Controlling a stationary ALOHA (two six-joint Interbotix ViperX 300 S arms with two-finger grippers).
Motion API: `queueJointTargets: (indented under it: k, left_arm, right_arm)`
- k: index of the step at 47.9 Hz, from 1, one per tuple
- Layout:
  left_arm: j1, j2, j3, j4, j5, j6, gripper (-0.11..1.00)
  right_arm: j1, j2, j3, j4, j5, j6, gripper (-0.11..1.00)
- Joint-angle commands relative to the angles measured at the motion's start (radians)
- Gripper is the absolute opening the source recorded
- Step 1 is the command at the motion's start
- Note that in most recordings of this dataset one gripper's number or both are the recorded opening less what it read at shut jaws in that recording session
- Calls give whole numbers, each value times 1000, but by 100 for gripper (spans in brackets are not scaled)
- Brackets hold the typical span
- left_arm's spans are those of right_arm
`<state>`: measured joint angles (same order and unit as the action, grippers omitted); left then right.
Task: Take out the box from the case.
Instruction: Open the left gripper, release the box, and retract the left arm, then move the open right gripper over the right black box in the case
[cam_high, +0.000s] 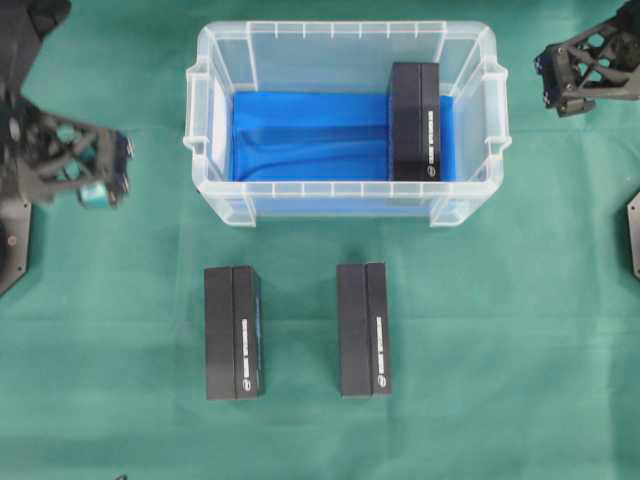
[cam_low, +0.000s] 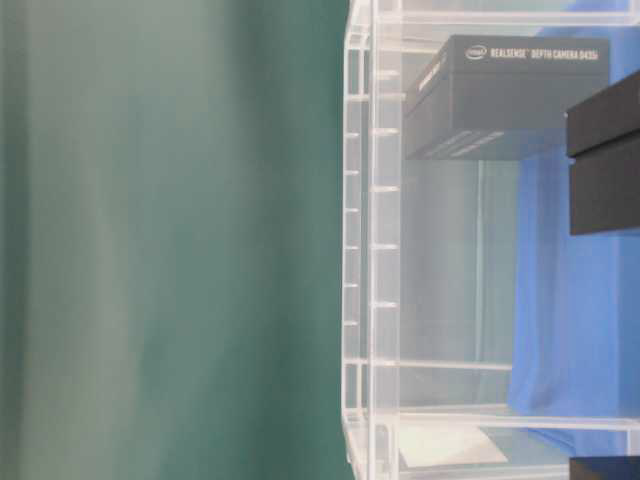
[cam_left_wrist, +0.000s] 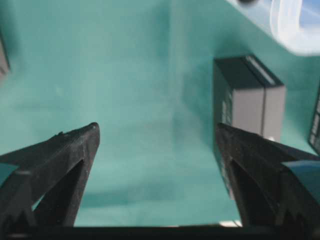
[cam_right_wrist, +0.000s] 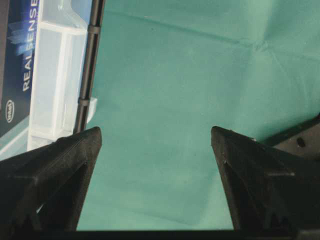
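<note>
The case (cam_high: 205, 140) is a clear plastic bin with a blue sheet on its bottom, standing at the back middle of the green table. One black box (cam_high: 415, 122) lies inside it against the right wall. It also shows through the case wall (cam_low: 370, 250) as the box (cam_low: 510, 95). My left gripper (cam_high: 108, 172) hangs open to the left of the case, with empty fingers. In the left wrist view the left gripper (cam_left_wrist: 157, 131) is over bare cloth. My right gripper (cam_high: 553, 80) is open beside the case's right end. The right gripper (cam_right_wrist: 155, 132) holds nothing, with the case rim (cam_right_wrist: 55, 75) at its left.
Two more black boxes lie on the cloth in front of the case, one at the left (cam_high: 233, 332) and one at the right (cam_high: 364, 330). The left one (cam_left_wrist: 250, 95) shows in the left wrist view. A dark box (cam_low: 605, 165) sits at the table-level view's right edge.
</note>
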<state>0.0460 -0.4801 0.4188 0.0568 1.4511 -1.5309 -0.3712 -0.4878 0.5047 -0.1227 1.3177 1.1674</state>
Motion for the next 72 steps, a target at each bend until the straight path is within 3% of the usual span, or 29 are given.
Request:
queueJointTargets:
  k: [1,17,30,64,72]
  left_arm:
    - [72,-14,-12,-8,20,63,96]
    - [298,-5,-25,-8,54,310,96]
    - [364,26,-52,-8,54,399,96]
    - [362,35,-60,-14,58,387,96]
    - [362,35,-58,-14,58,379,96]
  right_arm:
    - [0,-11,-8,2,3,2,85]
    - [2,-11,-8,2,8,14,85]
    - [0,-11,-8,2,8,18,85]
    - [0,-6,-11,3,5,21,85]
    - [2,18,-26,11,-12,51,85]
